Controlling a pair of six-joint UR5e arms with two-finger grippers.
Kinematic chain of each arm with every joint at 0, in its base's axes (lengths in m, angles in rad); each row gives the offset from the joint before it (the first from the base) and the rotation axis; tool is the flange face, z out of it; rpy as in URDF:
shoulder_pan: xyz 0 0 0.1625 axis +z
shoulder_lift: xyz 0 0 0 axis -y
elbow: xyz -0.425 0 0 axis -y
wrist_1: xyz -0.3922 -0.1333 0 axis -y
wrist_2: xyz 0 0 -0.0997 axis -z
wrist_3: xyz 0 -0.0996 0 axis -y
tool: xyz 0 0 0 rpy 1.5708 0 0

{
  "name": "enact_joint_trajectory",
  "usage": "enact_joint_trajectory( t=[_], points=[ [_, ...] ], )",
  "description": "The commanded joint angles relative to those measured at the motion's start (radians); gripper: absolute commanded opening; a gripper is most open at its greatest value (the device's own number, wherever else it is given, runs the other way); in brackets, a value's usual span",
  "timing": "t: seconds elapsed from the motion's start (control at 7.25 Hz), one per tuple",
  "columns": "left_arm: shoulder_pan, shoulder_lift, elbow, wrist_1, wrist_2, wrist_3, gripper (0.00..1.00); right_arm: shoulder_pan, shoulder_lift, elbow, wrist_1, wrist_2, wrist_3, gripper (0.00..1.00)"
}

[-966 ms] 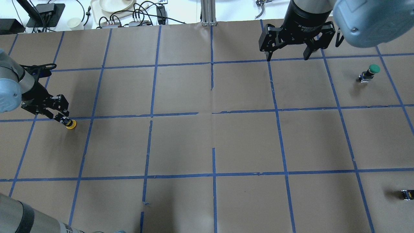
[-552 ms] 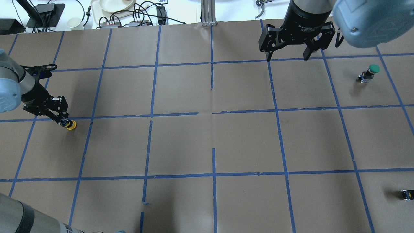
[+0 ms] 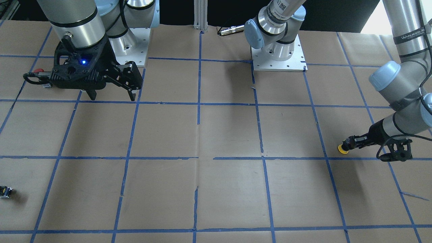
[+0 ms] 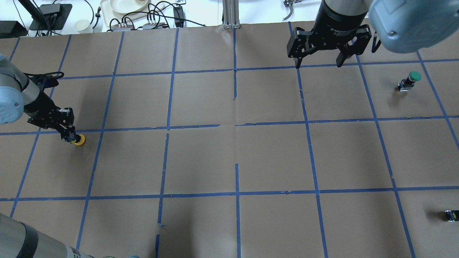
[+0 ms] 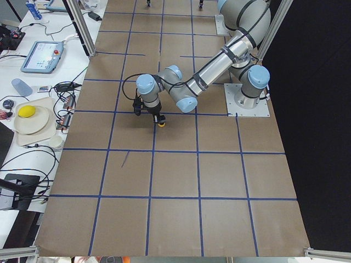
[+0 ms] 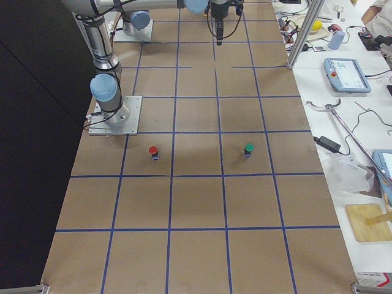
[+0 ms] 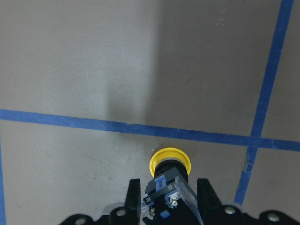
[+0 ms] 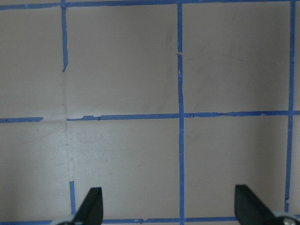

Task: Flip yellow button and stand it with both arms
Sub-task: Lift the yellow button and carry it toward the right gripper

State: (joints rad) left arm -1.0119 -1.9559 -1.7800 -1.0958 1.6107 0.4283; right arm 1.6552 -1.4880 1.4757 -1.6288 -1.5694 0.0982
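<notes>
One arm moved: your left gripper [image 4: 70, 136], fingers clamped on the yellow button [image 4: 80, 140], starts the flip; right gripper [image 4: 318, 63] idles, fingers apart.

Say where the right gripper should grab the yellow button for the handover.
Grip the button by its cap, probably, approaching from the cap end, opposite the left gripper: its fingers clamp the blocky body, leaving only the cap free.

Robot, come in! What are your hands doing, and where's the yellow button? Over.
Left gripper shut on yellow button, cap outward, low over table. Right gripper open, empty, far across. Green button well aside.
</notes>
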Motion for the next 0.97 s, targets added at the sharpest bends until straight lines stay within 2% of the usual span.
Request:
enact_joint_trajectory(
  t=[0.0,0.14,0.41,0.55,0.83],
  points=[
    [-0.020,0.028,0.022,-0.018,-0.015,-0.009,0.01,0.000,0.000,0.000,0.001,0.000,0.000,1.00],
    [-0.040,0.063,0.036,-0.080,-0.062,-0.125,0.01,0.000,-0.002,0.002,0.003,0.000,0.000,1.00],
    [-0.115,0.109,0.118,-0.303,-0.168,-0.314,0.01,0.000,-0.002,0.002,0.003,0.000,0.000,1.00],
    [-0.140,0.103,0.169,-0.417,-0.252,-0.380,0.01,0.000,-0.002,0.002,0.003,0.000,0.000,1.00],
    [-0.175,0.103,0.255,-0.605,-0.509,-0.488,0.01,0.000,-0.002,0.000,0.004,0.000,0.000,1.00]
  ],
)
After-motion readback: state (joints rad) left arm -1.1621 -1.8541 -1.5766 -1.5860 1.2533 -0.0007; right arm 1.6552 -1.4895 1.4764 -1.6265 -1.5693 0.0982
